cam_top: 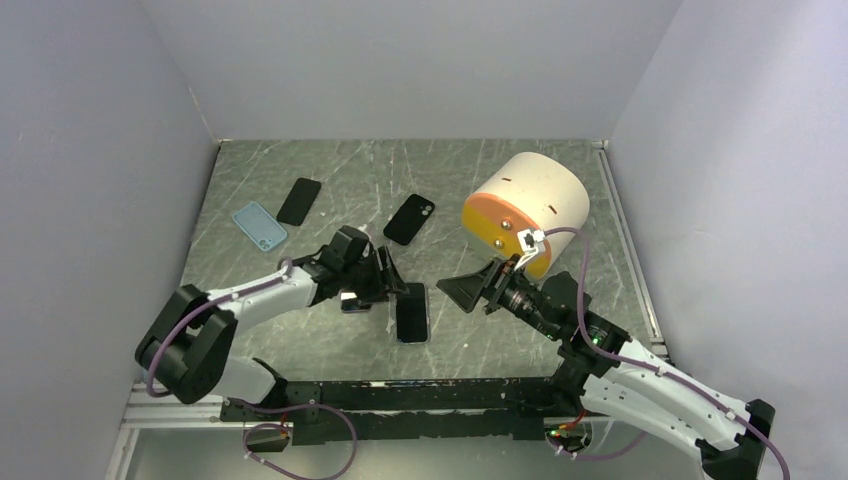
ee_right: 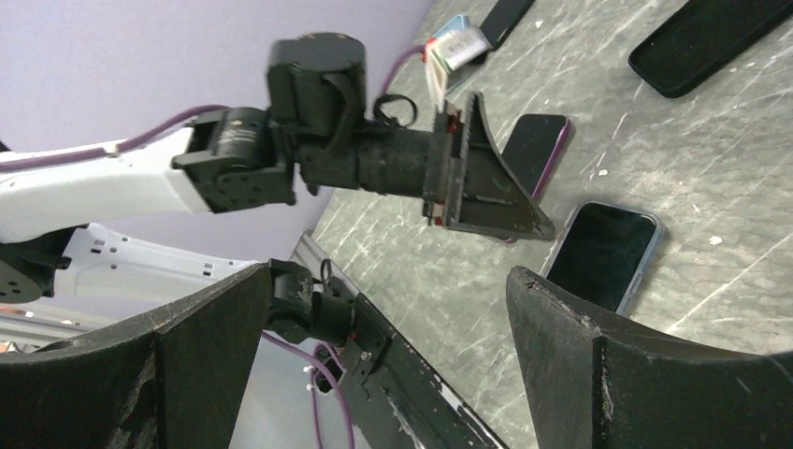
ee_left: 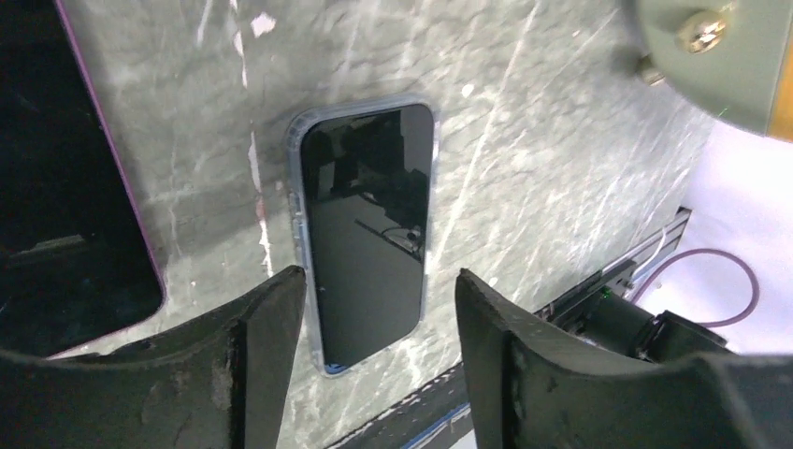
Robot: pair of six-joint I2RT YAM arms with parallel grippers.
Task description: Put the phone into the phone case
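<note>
Phone (ee_left: 367,234) lies screen up on the grey marbled surface (ee_left: 542,187), near the front edge and between the two arms, seated inside the clear phone case (ee_left: 295,187), whose rim shows all around it. The left gripper (ee_left: 379,281) hovers over the near end of the phone with its fingers (ee_left: 266,327) partly open, holding nothing. Just left of it lies a second dark phone with a purple edge (ee_left: 65,187). The right gripper (ee_right: 388,281) sits to the right of the phone, tilted toward the left arm, its fingers wide apart and holding nothing. Farther back on the surface lie a black phone (cam_top: 409,219), a black case (cam_top: 298,201) and a light blue case (cam_top: 259,226). At far right, a cream cylinder with an orange end (cam_top: 525,210) lies on its side.
</note>
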